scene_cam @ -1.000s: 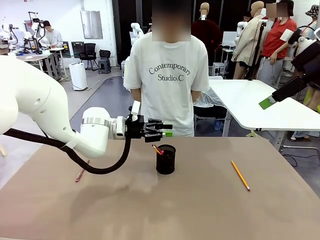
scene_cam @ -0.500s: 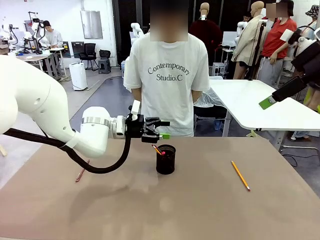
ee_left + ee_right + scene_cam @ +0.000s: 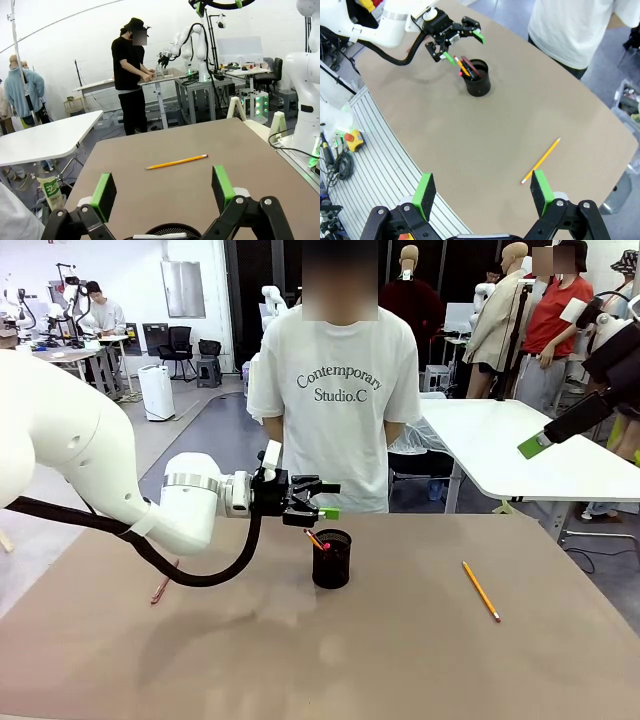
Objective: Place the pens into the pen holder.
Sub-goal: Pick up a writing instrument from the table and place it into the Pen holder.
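Observation:
The black mesh pen holder (image 3: 332, 560) stands mid-table with pens (image 3: 316, 540) leaning in it. My left gripper (image 3: 322, 499) hovers open just above and left of its rim, holding nothing. From the left wrist view, the left gripper (image 3: 163, 192) is spread wide over the holder's rim (image 3: 172, 230). One orange-yellow pencil (image 3: 480, 590) lies on the right of the table, and a pinkish-red pen (image 3: 163, 582) lies at the left, partly behind my left arm. High over the table, my right gripper (image 3: 482, 192) is open and empty, looking down on the holder (image 3: 478, 79) and the pencil (image 3: 541, 161).
A person in a white T-shirt (image 3: 335, 390) stands at the far edge of the table, no hands over it. My left arm's black cable (image 3: 200, 575) droops low over the left part of the table. A white table (image 3: 520, 445) stands behind at the right.
My left gripper's jaws have widened and it has stayed in place by the holder. The right arm and the loose pencil have not moved.

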